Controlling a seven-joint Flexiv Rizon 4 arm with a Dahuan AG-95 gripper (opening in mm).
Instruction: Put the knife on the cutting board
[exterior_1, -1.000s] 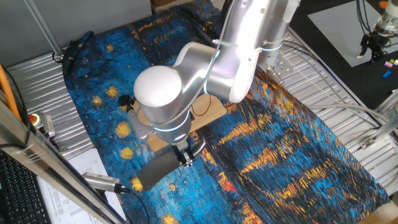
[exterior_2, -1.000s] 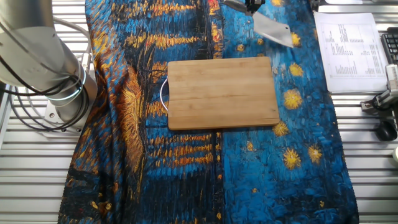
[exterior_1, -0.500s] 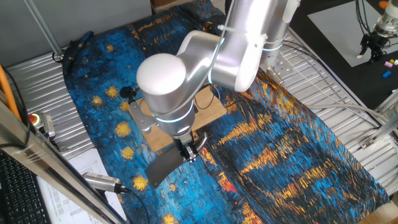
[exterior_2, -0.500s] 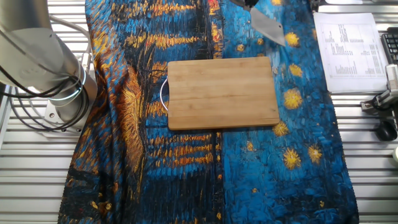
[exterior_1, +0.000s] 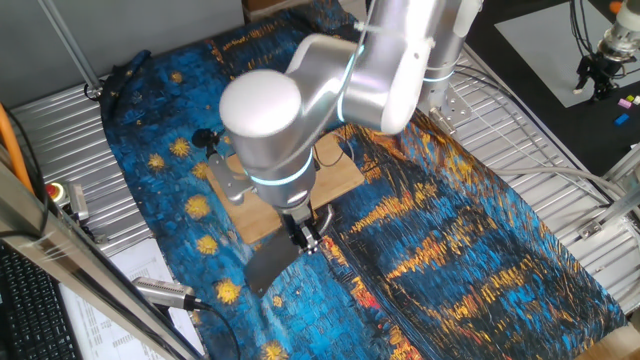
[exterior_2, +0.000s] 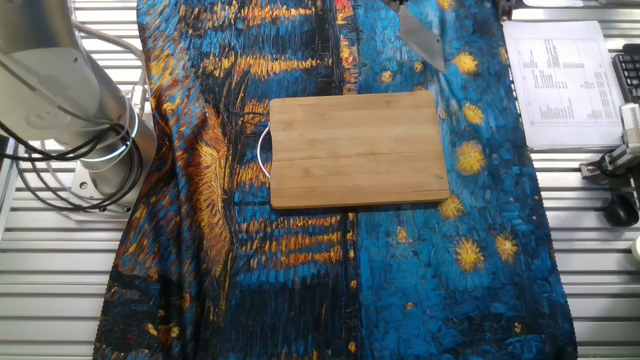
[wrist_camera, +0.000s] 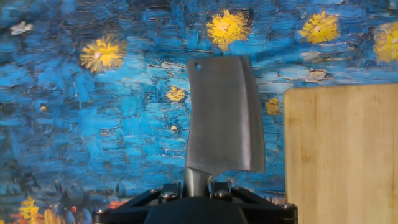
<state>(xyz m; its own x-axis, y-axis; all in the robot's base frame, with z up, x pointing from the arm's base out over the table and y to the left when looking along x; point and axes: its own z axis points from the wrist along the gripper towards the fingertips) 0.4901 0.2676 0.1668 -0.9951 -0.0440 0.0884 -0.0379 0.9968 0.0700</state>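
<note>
- One fixed view: the gripper (exterior_1: 303, 236) is seen clamped on the handle of the knife (exterior_1: 270, 267), with the blade hanging out and down beside the near edge of the cutting board (exterior_1: 345, 172). The blade is judged to be clear of the patterned cloth (exterior_1: 480, 250), though the gap cannot be confirmed from this angle. Much of the board is hidden by the arm. No brand or lettering is legible on the arm.
- The other fixed view: only the blade of the knife (exterior_2: 421, 38) is shown, at the top edge of the frame, apart from the cutting board (exterior_2: 358, 149) and beyond its far right corner. The board lies bare. The step in hand is judged to be the carry toward the board. It is best done by bringing the blade fully over the board, well inside its edges, before any descent, and by lowering it flat so that no edge catches. A printed sheet (exterior_2: 560, 70) lies at the right; its text is too small to be read.
- Hand view: the fingers (wrist_camera: 165, 195) are closed on the handle just below the blade. The knife (wrist_camera: 222, 118) points away, with the cutting board (wrist_camera: 342, 149) to its right, not overlapped. A sideways shift toward the board is called for. No maker's mark is seen on the blade; a small hole shows near its far corner.
</note>
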